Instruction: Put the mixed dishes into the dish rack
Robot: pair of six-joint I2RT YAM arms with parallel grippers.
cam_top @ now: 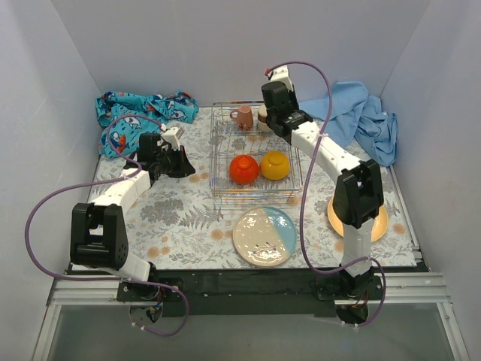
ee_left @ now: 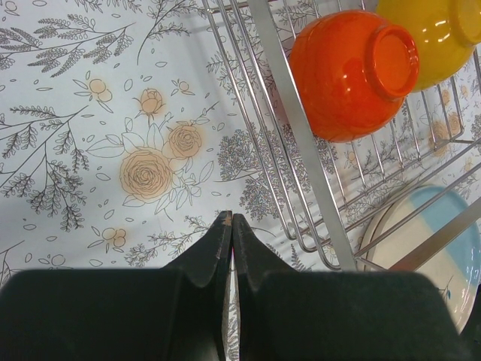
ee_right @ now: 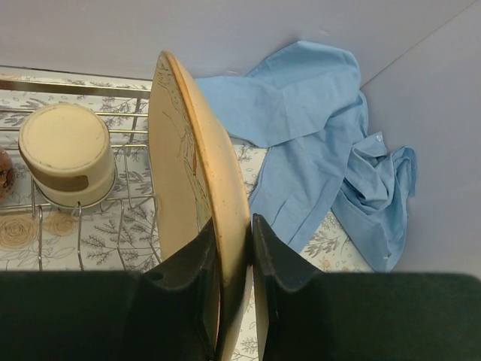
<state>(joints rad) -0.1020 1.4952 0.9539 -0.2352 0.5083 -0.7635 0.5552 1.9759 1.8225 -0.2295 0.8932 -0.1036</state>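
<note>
Two arms reach over the flowered worktop (cam_top: pixel 173 218). The right gripper (ee_right: pixel 234 226) has its fingers parted only narrowly and clamped on the rim of the tan plate (ee_right: pixel 188 165). The plate stands on edge above the far right part of the dish rack (cam_top: pixel 225 143), its floral face turned toward the rack's inside. Whether its lower edge touches the wires I cannot tell.

The left gripper (ee_left: pixel 231 219) has its jaws pressed together on nothing. It hangs over bare worktop just off the rack's left side, near that side's near corner.

The rack sits mid-worktop, toward the far edge. In its near half the red bowl (cam_top: pixel 244 169) rests with its foot ring showing, and the yellow bowl (cam_top: pixel 275 165) lies just beside it on the right. At the far end stands the pinkish mug (cam_top: pixel 244 118), and next to it a cream cup (ee_right: pixel 68 154) sits mouth down.

The cream-and-light-blue plate (cam_top: pixel 264 236) lies flat by the near edge, just in front of the rack. The yellow-orange plate (cam_top: pixel 383 222) lies flat by the right edge, partly hidden under the right arm.

A blue patterned cloth (cam_top: pixel 143 113) is bunched in the far left corner. A plain light-blue cloth (cam_top: pixel 361 116) is heaped in the far right corner.
</note>
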